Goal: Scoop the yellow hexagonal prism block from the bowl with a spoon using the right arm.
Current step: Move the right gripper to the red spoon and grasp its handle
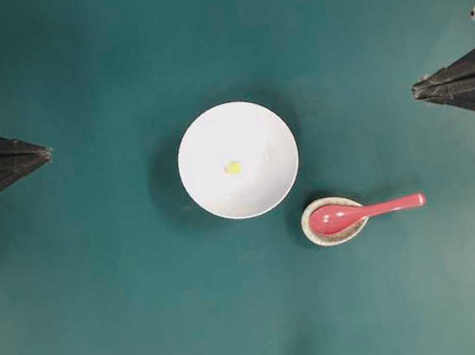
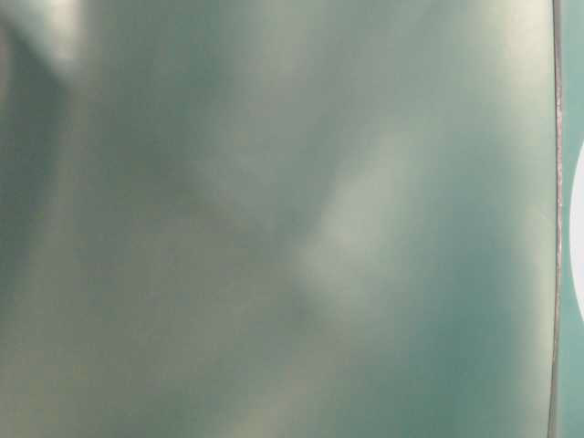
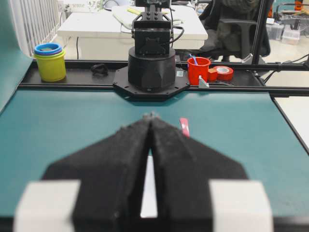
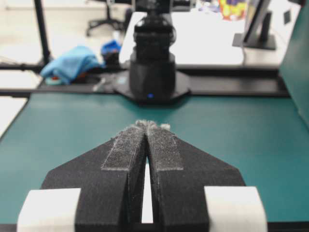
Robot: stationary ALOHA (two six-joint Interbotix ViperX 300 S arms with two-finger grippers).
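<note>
Nothing of the task is done yet, as far as the views show. The bowl (image 1: 238, 160) sits near the middle of the tabletop (image 1: 108, 329), and the yellow hexagonal prism block (image 1: 233, 167) lies on its floor, close to centre. The spoon (image 1: 363, 210) is untouched: its scoop rests in a small speckled dish (image 1: 333, 220) just beside the bowl, toward the near-right part of the tabletop, with the handle pointing at the right edge.

Both arms are parked at opposite edges, well apart from everything. The right gripper (image 1: 416, 91) at the right edge has its jaws pressed together, holding nothing, which the right wrist view confirms. The left gripper (image 1: 47, 154) at the left edge is likewise closed and empty (it has no part in this job).

All the steps remain, by my reading: the right arm must part its jaws, reach the handle, lift the spoon, slide it under the block and raise it out. The table-level view is a blur and adds nothing.
</note>
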